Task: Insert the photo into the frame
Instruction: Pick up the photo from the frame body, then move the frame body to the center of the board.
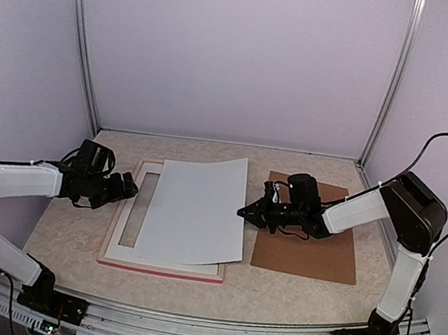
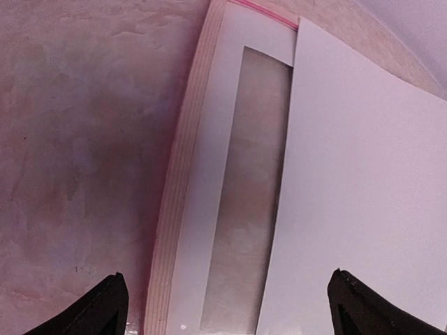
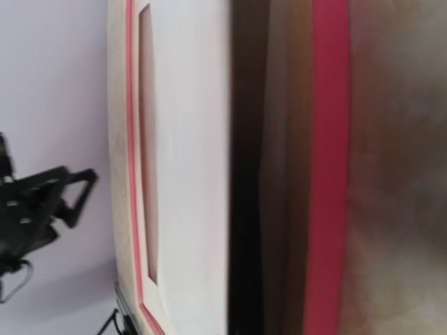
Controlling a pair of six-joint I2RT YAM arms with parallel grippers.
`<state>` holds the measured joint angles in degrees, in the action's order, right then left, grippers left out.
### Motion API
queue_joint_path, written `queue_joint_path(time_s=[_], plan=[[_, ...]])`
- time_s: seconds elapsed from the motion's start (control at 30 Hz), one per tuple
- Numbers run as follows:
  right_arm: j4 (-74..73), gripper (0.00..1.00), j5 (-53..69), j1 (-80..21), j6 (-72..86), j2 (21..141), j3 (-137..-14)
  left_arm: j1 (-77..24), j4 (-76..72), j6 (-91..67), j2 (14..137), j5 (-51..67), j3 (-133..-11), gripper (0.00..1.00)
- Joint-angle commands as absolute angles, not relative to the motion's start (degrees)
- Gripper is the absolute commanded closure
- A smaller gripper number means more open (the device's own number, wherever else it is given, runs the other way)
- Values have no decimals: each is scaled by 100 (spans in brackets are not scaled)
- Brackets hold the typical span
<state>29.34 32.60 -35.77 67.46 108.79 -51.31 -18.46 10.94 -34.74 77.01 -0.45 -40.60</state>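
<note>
The frame (image 1: 162, 269) lies face down at the table's middle left, pale back up, with a white mat and its window showing. The photo (image 1: 198, 209) rests on it white back up, skewed and overhanging to the right. My right gripper (image 1: 244, 212) is at the photo's right edge, shut on it; in the right wrist view the photo (image 3: 188, 174) stands lifted above the frame's pink edge (image 3: 328, 174), and my own fingers are out of sight there. My left gripper (image 1: 129, 187) hovers open over the frame's left side (image 2: 178, 188), beside the photo (image 2: 363, 209), with nothing between its fingertips (image 2: 112, 303).
A brown backing board (image 1: 312, 248) lies flat on the right, under the right arm. Pale walls with metal corner posts (image 1: 384, 97) close the back and sides. The left arm (image 3: 42, 202) shows far off in the right wrist view.
</note>
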Motion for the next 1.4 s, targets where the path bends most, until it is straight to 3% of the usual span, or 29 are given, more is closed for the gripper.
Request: queue_joint_path(time_s=[0.0,0.43,1.37], plan=[[3266,100,3095,-3698,7026,10892,-5123,-1627,755,-3446,8075,180,-3833,1],[2508,100,3071,-3802,6615,10874,-5428,-1608,123,-3542,8760,732,-3729,1],[2048,100,3218,-3952,6319,10804,-5635,-2291,-149,-3826,8344,863,-3586,5]])
